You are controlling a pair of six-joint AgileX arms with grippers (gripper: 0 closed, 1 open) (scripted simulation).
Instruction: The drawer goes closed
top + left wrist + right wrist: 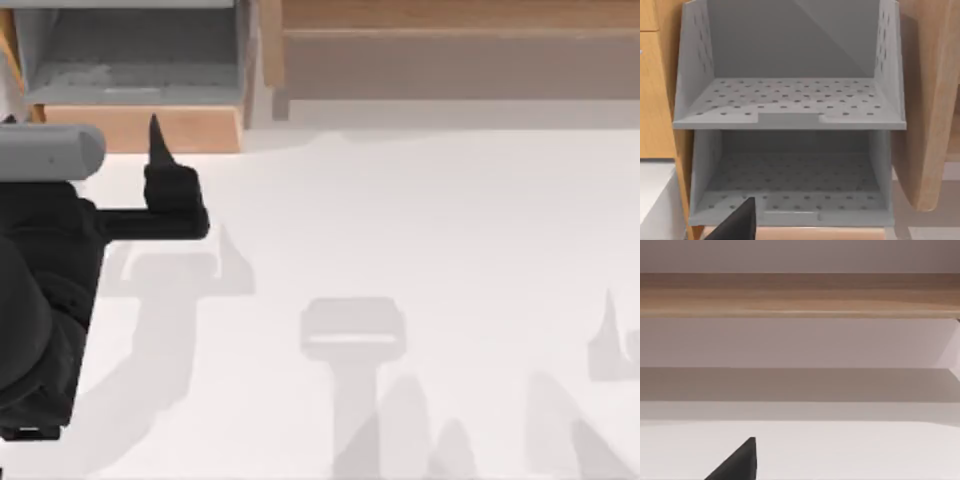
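A grey two-tier rack stands at the table's back left, its light tan base facing the table and its grey floor [130, 85] showing behind it. My left gripper [155, 140] sits in front of that base, its dark tip overlapping the base's lower edge. In the left wrist view the gripper's dark tip [742, 222] lies close before the base's top edge [795, 234], with the rack's two grey perforated tiers above it. My right gripper [740, 465] hovers over bare white table.
A long wooden shelf [450, 60] with a brown-grey recess runs along the back right, and its wooden edge [800, 295] faces the right wrist camera. A wooden side wall [927, 100] flanks the grey rack. The white table [400, 220] spreads in front.
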